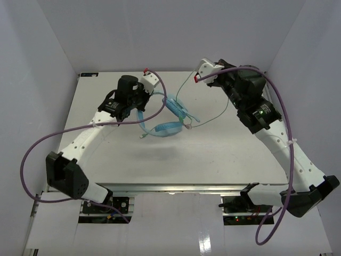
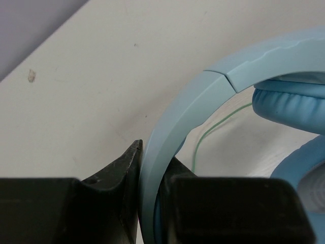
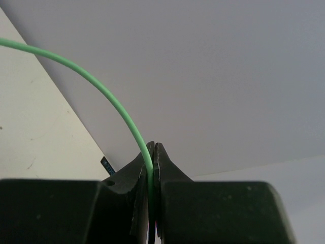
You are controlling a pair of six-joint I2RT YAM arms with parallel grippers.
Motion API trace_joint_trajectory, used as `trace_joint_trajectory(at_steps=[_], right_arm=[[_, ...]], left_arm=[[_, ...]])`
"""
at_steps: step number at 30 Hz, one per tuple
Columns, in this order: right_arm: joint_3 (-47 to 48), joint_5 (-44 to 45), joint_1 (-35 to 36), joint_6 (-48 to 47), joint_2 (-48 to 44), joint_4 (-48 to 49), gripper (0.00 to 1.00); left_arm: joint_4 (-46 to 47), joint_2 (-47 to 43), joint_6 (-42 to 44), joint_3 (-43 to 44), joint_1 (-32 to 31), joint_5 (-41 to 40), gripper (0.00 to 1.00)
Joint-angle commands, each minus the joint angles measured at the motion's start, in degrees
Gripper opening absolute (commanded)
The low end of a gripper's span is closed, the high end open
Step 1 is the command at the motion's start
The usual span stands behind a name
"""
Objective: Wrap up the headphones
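Observation:
The light blue headphones [image 1: 169, 127] hang above mid-table, with the ear cups [image 1: 176, 108] apart. My left gripper [image 1: 138, 110] is shut on the curved headband [image 2: 175, 124], which passes between its jaws [image 2: 152, 170]. One padded cup [image 2: 289, 104] shows at the right of the left wrist view. The thin pale-green cable [image 1: 184, 88] rises from the cups to my right gripper [image 1: 199, 78], which is held up near the back wall. That gripper [image 3: 153, 152] is shut on the cable [image 3: 101, 89]. Another loop of cable [image 1: 216, 116] curves to the right of the headphones.
Thick purple robot cables [image 1: 37, 144] arc beside both arms, the right one [image 1: 285, 112] over the right forearm. White walls [image 1: 32, 64] enclose the table on the left, back and right. A small black tag [image 3: 107, 165] sits at the table's far edge.

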Motion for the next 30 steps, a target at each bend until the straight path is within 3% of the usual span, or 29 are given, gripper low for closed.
trace_joint_trajectory(at_steps=[1, 4, 10, 14, 19, 25, 27, 30], right_arm=[[2.0, -10.8, -9.9, 11.0, 2.5, 5.4, 0.08], [2.7, -18.2, -11.9, 15.4, 4.4, 4.2, 0.08], [8.2, -39.0, -14.1, 38.0, 12.5, -0.5, 0.08], [8.6, -53.4, -14.4, 51.0, 18.6, 2.1, 0.08], [4.2, -62.5, -14.5, 65.0, 22.2, 14.5, 0.08], [0.1, -68.5, -15.9, 73.3, 23.9, 22.8, 0.11], [-1.5, -70.8, -16.3, 77.3, 24.3, 26.9, 0.13], [-5.2, -74.7, -16.6, 87.1, 24.9, 40.8, 0.22]], left_arm=[[5.5, -10.4, -3.9, 0.7, -0.2, 13.1, 0.0], [5.4, -13.2, -6.2, 1.3, -0.2, 16.6, 0.0], [7.2, -14.9, -12.8, 6.4, -0.2, 23.2, 0.0], [8.1, -13.2, -18.7, 11.7, -0.2, 26.1, 0.0], [9.9, -10.7, -25.9, 17.0, -0.2, 27.1, 0.0], [11.4, -7.7, -32.6, 23.3, -0.2, 24.5, 0.0], [11.6, -6.6, -33.4, 24.2, -0.2, 23.7, 0.0], [12.0, -3.5, -36.8, 28.0, -0.2, 22.0, 0.0]])
